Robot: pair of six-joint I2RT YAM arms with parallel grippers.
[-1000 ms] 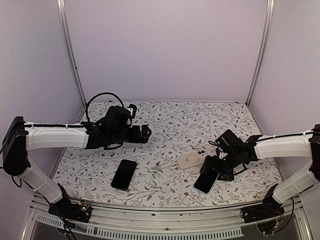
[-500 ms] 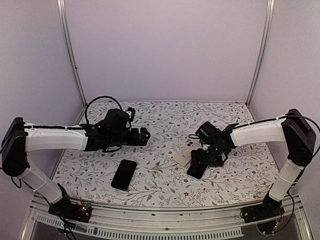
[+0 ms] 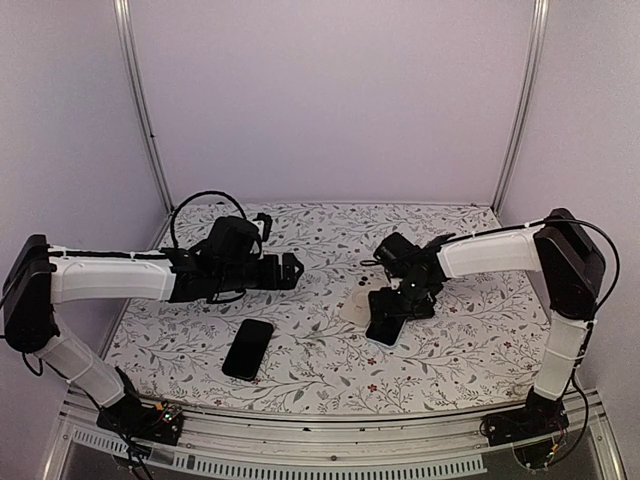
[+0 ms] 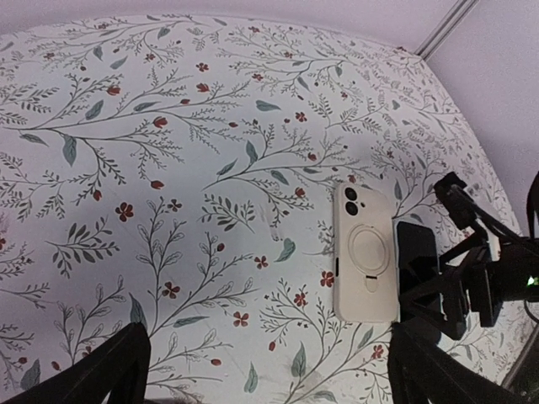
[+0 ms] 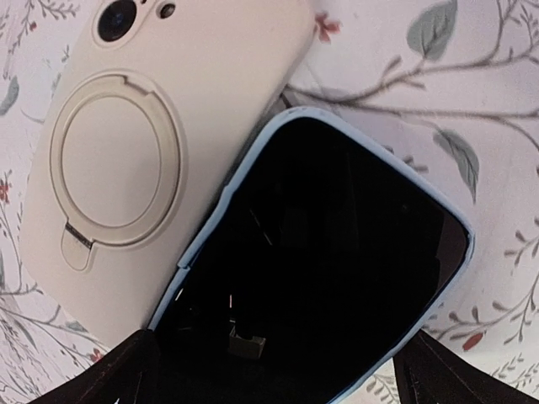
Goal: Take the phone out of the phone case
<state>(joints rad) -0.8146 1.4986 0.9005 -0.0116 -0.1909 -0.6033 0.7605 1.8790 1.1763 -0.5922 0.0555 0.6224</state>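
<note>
A phone with a dark screen in a light blue phone case [image 5: 328,252] lies face up on the flowered table. My right gripper [image 5: 278,379] is open and hovers low over its near end, one finger on each side. In the top view the gripper [image 3: 398,303] covers most of this phone [image 3: 381,330]. A cream phone case with a ring holder [image 5: 152,143] lies back up against the blue case's left edge, also seen as the cream case [image 4: 364,252]. My left gripper [image 3: 290,268] is open above the table's left middle, holding nothing.
A bare black phone [image 3: 248,348] lies screen up near the front, left of centre. Metal frame posts [image 3: 140,110] stand at the back corners, with lilac walls behind. The table's front rail [image 3: 320,440] runs along the bottom.
The right arm has swung left and toward the back. The blue-cased phone under it and the cream case have both shifted left and back. The left arm has hardly moved.
</note>
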